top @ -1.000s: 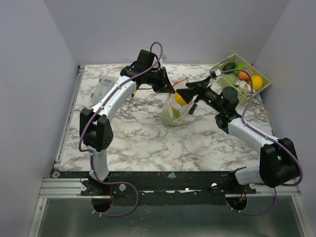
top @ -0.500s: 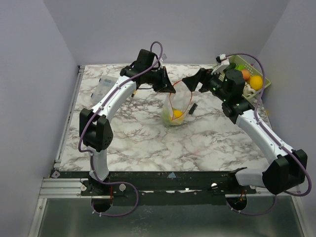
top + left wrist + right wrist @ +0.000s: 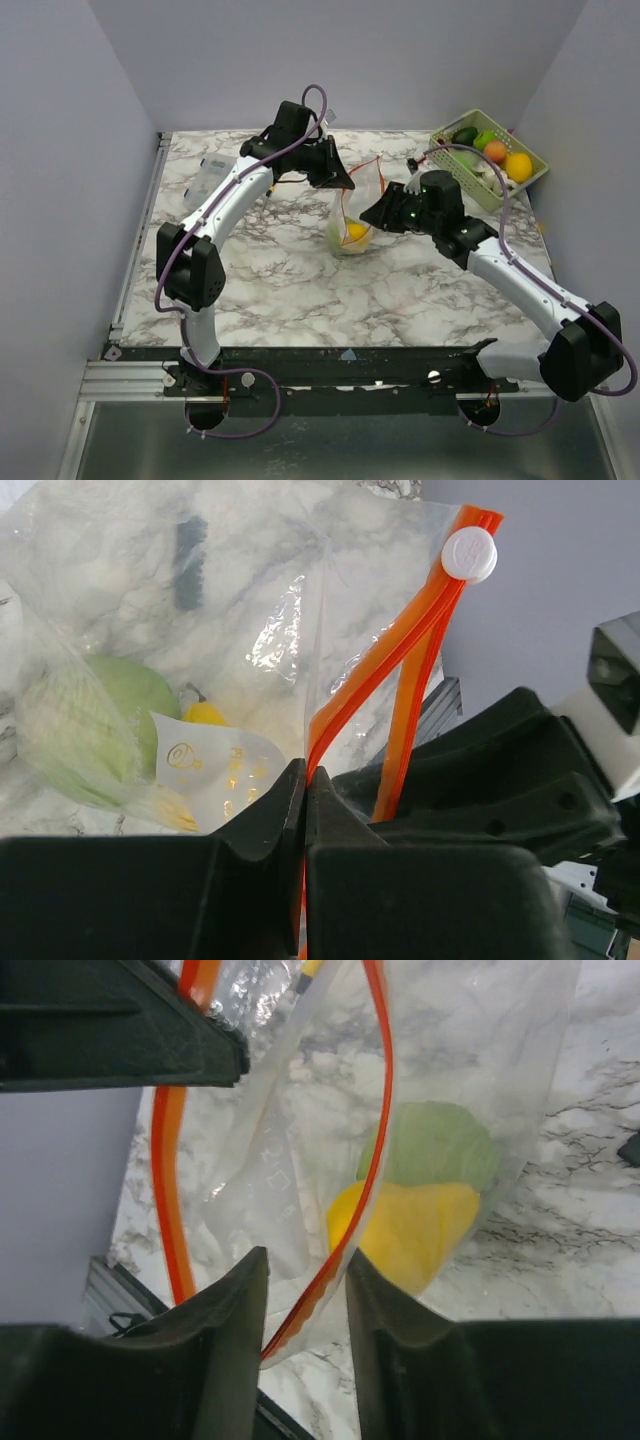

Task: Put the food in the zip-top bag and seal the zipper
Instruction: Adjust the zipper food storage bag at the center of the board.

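At the far left of the table (image 3: pixel 300 280) lies a small clear box (image 3: pixel 213 172), apart from the work.

Left claw (image 3: pixel 306 785): closed on the bag's near-left rim, with the zipper (image 3: pixel 360 688) pinched between its fingers. It holds the same spot as a second ago.

The bag (image 3: pixel 348 210) hangs from that grip at mid-table, its mouth open and facing up and its bottom resting on the marble. The white slider (image 3: pixel 469 554) sits at the far end of the zipper.

Inside the bag are two items, a green piece (image 3: pixel 435 1145) and a yellow piece (image 3: pixel 410 1225), touching at the bottom. A second ago the yellow piece was held by the right claw at the bag's mouth. Half a second ago it already lay inside.

Right claw (image 3: pixel 305 1265): fingers apart, nothing clamped. The right-hand run of the zipper passes between them, and it is not clear whether it touches either one. Half a second ago this claw stood raised toward the basket. It has since come down to the bag's right rim, opposite the left claw.

The basket (image 3: pixel 521 189) sits at the far right corner, well apart from the bag. It holds more pieces — orange, yellow and green.
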Tool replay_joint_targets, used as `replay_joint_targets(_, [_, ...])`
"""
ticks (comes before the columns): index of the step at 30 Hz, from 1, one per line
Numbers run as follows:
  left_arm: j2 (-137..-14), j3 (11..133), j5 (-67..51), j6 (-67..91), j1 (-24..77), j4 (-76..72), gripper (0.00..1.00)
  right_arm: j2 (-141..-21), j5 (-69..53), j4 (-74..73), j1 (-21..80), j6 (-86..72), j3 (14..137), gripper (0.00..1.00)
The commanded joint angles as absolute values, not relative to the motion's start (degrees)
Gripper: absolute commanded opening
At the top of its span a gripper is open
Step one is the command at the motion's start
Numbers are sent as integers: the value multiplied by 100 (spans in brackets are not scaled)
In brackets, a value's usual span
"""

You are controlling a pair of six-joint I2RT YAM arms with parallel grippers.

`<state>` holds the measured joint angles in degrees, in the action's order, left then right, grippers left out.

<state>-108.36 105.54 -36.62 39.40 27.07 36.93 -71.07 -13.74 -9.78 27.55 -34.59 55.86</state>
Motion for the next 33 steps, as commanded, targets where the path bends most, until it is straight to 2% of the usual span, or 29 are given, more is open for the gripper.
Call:
replay_joint_targets(1, [-10393, 10606, -3736, 3958, 2698, 3741, 0, -7418, -920, -1272, 2991, -3677, 5915, 22])
replay_joint_targets(3, [-10177, 10593, -3680, 3933, 2691, 3821, 0, -7383, -871, -1581, 2996, -3595, 6380, 6])
replay_joint_targets(5, [-9863, 10559, -3588, 3942, 2683, 3899, 0, -7277, -948, -1836, 2992, -3535, 6761, 1])
replay_joint_targets(9, [-9346, 10239, -3181, 4197, 2681, 3756, 0, -7248, -1155, -2251, 2996, -3615, 7183, 0])
replay_joint_targets(12, [-9297, 9813, -3128, 4496, 2629, 3366, 0, -7215, -1189, -1889, 2997, -3729, 6651, 1])
replay_joint_targets(17, [-9971, 9596, -3537, 4453, 2527, 3449, 0, -7592, -903, -1538, 2997, -3676, 6038, 0])
replay_joint_targets(21, [-9825, 9785, -3559, 4332, 2487, 3542, 0, -7860, -996, -2178, 3078, -3334, 6897, 0])
replay_joint_targets(27, [-9266, 10117, -3674, 4452, 2531, 3439, 0, -7436, -1524, -1913, 3123, -3480, 7466, 1])
replay_joint_targets(29, [-9145, 9862, -3596, 4528, 2531, 3203, 0, -7349, -1595, -1639, 3124, -3662, 7222, 0])
replay_joint_targets(33, [-9412, 9330, -3607, 4597, 2437, 3008, 0, -7248, -902, -1060, 3122, -4062, 6242, 0])
